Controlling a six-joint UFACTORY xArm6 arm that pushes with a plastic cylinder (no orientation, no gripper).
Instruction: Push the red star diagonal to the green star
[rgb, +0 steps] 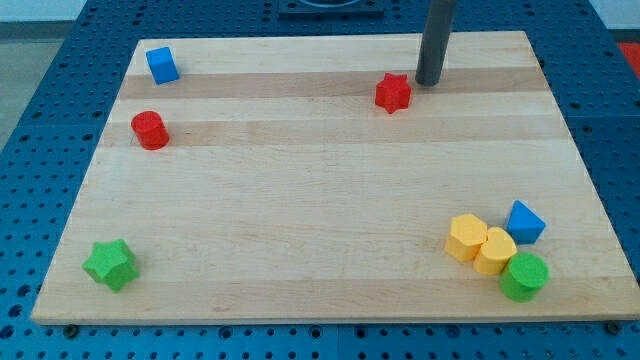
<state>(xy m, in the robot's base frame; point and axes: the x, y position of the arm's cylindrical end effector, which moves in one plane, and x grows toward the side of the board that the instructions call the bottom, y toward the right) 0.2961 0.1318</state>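
Note:
The red star (393, 93) lies near the view's top, right of centre on the wooden board (320, 200). The green star (110, 264) lies far from it at the view's bottom left. My tip (429, 83) rests on the board just to the upper right of the red star, a small gap apart from it. The dark rod rises from the tip out of the view's top.
A blue cube (162, 65) sits at the top left, a red cylinder (150, 130) below it. At the bottom right cluster two yellow blocks (467, 237) (494, 250), a blue triangular block (525, 222) and a green cylinder (524, 276).

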